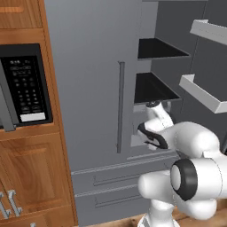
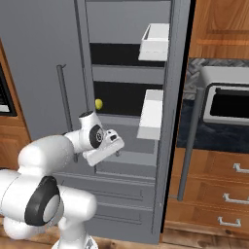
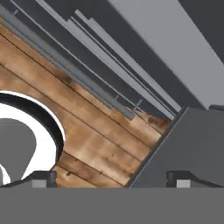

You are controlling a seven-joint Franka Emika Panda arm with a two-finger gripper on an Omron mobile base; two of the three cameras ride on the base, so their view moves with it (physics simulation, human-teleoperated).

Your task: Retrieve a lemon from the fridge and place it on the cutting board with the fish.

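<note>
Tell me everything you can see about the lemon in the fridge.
The lemon is a small, round, yellow-green fruit with a smooth look. It sits alone at the left end of a dark shelf inside the open fridge, by the inner wall. Nothing grips it; the pincer hangs lower and to its right, apart from it.

We see even, flat, rendered light with no clear source and no glare. The fridge (image 1: 88,66) reads a uniform matte grey, its open interior darker, the shelves nearly black. The arm's white shells carry soft shading and a faint highlight. We find edges slightly soft and pixelated at this resolution in both base views. In the hand view the wooden floor (image 3: 87,127) looks mildly blurred, and straight lines stay straight toward the edges.
</note>
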